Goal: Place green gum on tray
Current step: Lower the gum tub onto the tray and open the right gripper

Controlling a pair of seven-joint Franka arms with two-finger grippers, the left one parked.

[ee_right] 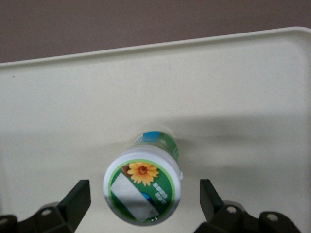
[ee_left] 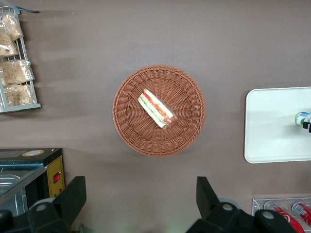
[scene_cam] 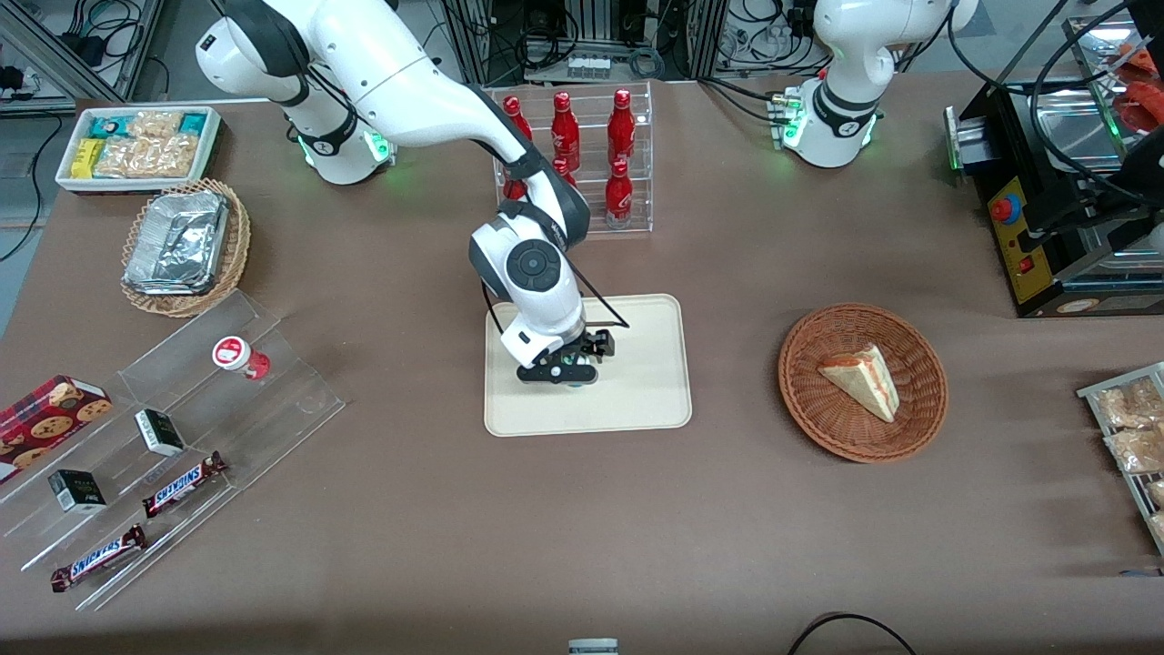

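The green gum (ee_right: 144,188) stands upright on the cream tray (ee_right: 243,97), its white lid with green ring and orange flower facing the right wrist camera. My right gripper (ee_right: 144,201) is open, one finger (ee_right: 77,199) on each side of the lid with a gap on both sides. In the front view the gripper (scene_cam: 568,371) hangs low over the tray (scene_cam: 637,400), and only a teal sliver of the gum (scene_cam: 576,383) shows under it. The left wrist view shows the tray (ee_left: 272,126) with the gum (ee_left: 302,118) at its edge.
A rack of red cola bottles (scene_cam: 582,155) stands farther from the front camera than the tray. A wicker basket with a sandwich (scene_cam: 862,382) lies toward the parked arm's end. A red-lidded bottle (scene_cam: 238,357) and snack bars sit on a clear stand toward the working arm's end.
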